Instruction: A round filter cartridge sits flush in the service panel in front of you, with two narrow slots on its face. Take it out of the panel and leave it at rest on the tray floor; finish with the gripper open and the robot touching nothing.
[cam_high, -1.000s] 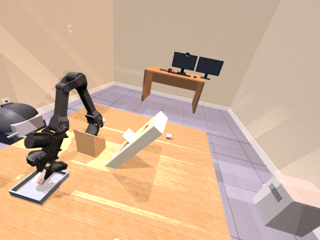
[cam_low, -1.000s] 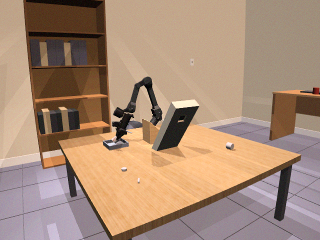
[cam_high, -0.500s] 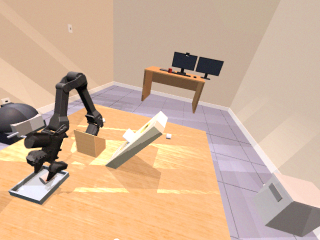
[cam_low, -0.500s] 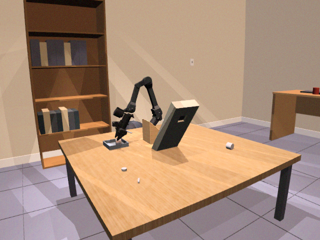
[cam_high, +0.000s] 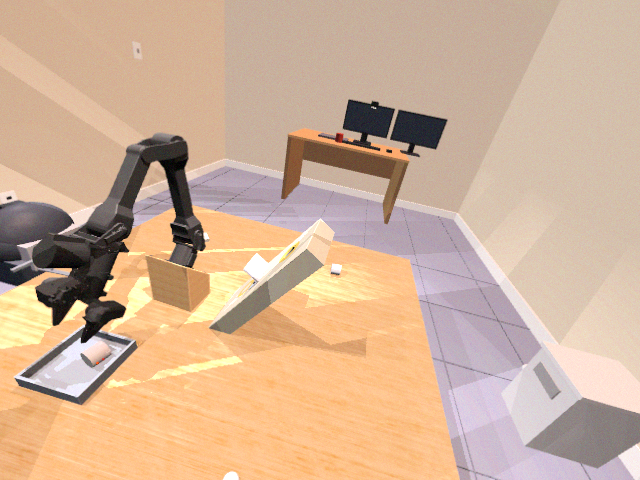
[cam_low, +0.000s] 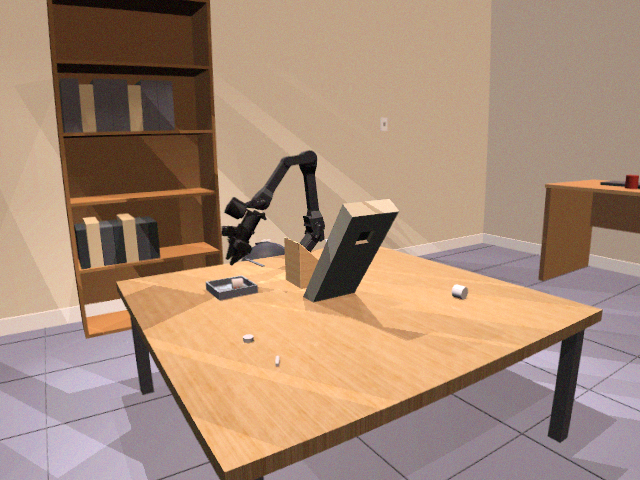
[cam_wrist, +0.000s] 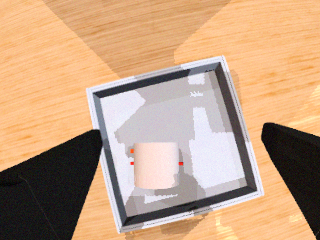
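Note:
The round filter cartridge (cam_high: 96, 353) (cam_low: 237, 282) (cam_wrist: 156, 164), a pale cylinder with small red marks, lies on its side on the floor of the grey tray (cam_high: 40, 367) (cam_low: 219, 292) (cam_wrist: 232, 108). My gripper (cam_high: 72, 322) (cam_low: 233, 254) (cam_wrist: 183, 133) hangs above the tray with its fingers wide open. Nothing is between them, and in the wrist view the cartridge lies well below and between the two black fingers. The tilted service panel (cam_high: 273, 286) (cam_low: 347, 253) stands on the table to the right of the tray, well away from the gripper.
A small open wooden box (cam_high: 175, 284) (cam_low: 298, 268) stands between tray and panel, beside the arm's base. Small white pieces (cam_high: 336, 268) (cam_low: 459, 291) (cam_low: 248, 338) (cam_low: 277, 360) lie on the table. A bookshelf (cam_low: 134, 155) stands behind the table.

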